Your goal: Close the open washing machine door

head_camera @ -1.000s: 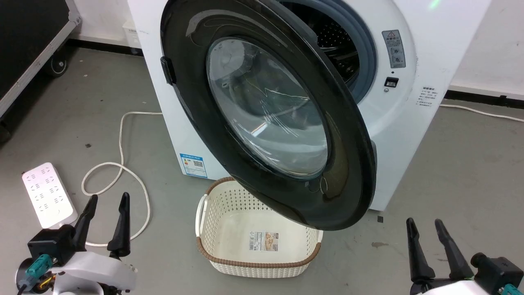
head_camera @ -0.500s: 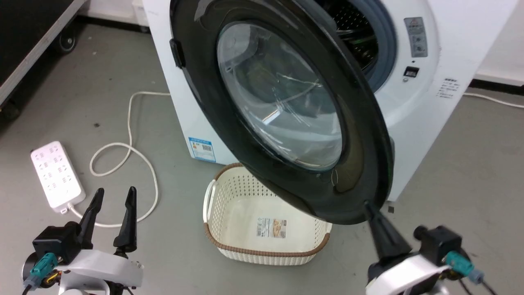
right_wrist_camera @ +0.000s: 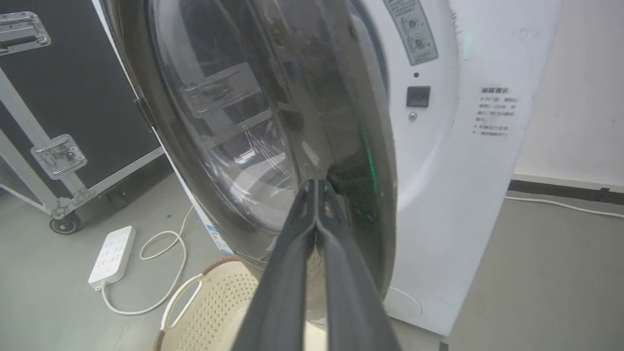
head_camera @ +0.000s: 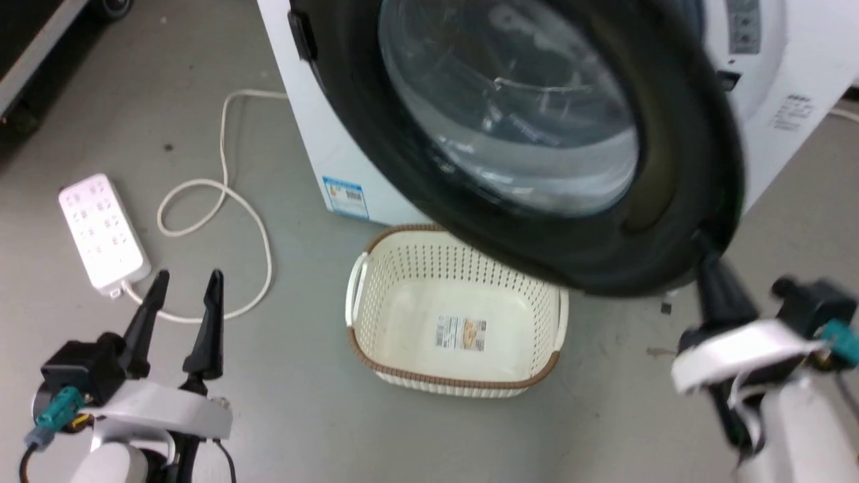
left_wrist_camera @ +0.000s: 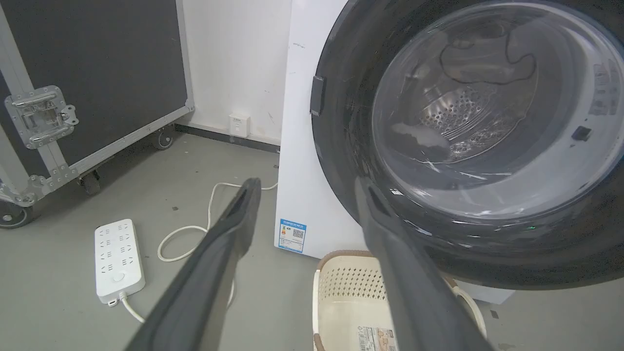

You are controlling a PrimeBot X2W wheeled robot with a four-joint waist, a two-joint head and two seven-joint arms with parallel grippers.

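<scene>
The washing machine door, black-rimmed with a bulging clear window, stands ajar in front of the white machine. My right gripper is shut with nothing between its fingers. Its joined tips rest against the door's lower right rim. In the right wrist view the shut right gripper points at the door near its free edge, which stands off the machine's front. My left gripper hovers open at the lower left, away from the door. The left wrist view has the left gripper open before the door.
A cream perforated basket with a brown rim sits on the floor under the door. A white power strip and its looped cable lie on the grey floor to the left. A black wheeled case stands further left.
My right gripper has shut and moved from the lower right to the door's lower rim. The door now covers more of the drum opening. The head view has shifted. The left gripper has stayed open.
</scene>
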